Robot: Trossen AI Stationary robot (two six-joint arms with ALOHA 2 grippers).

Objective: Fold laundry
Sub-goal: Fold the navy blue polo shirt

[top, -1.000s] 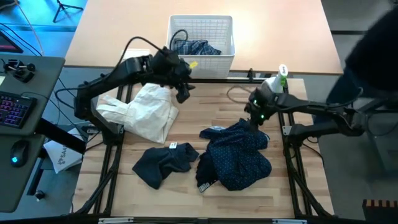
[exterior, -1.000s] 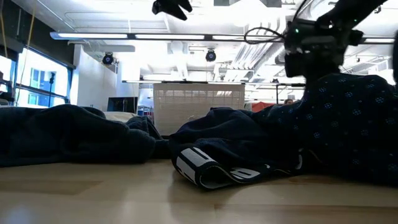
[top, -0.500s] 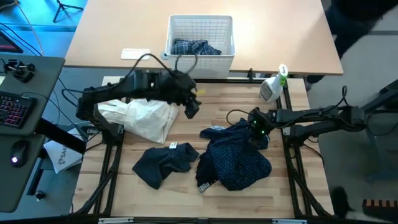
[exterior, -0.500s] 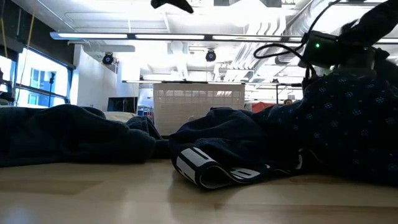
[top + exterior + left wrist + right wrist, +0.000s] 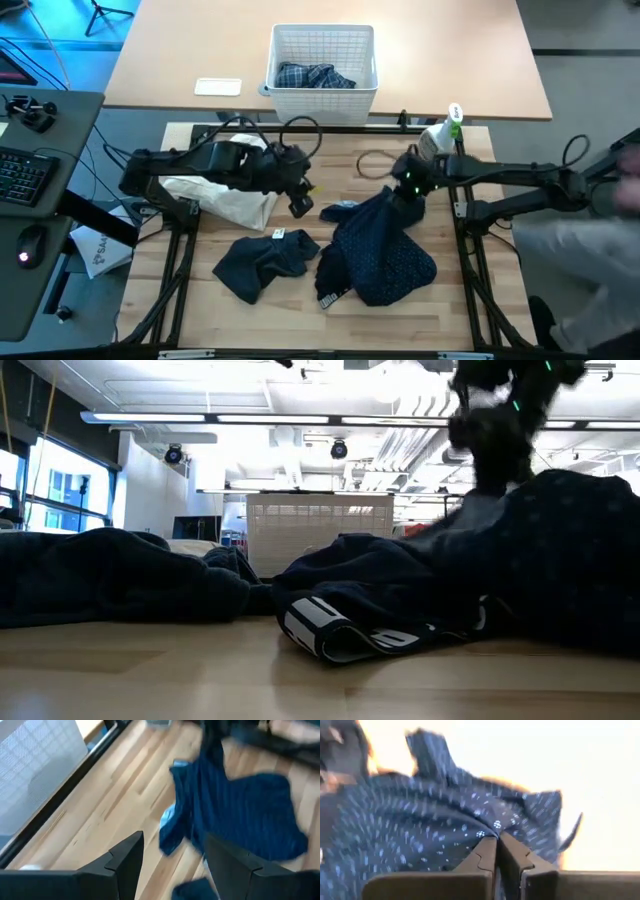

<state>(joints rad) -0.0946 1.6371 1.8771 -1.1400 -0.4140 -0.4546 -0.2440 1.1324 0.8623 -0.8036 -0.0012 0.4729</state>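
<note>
Where it lay slumped a second ago, the navy dotted shirt [image 5: 385, 245] on the table's right half now peaks upward, its top edge drawn into a point. That point sits in the right gripper [image 5: 408, 190], whose fingers have just snapped together on the cloth and begun lifting. I judge this as picking the shirt up to spread it. Meanwhile the left gripper [image 5: 300, 205] has dropped closer, fingers spread and empty.

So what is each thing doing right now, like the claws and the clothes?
Right claw: shut on the dotted navy shirt, lifting one edge.
Left claw: open, empty, hovers over bare table.
Dark grey piece: crumpled on the table.
Cream cloth: lying under the left arm.
Plaid shirt: bunched in the basket.
</note>
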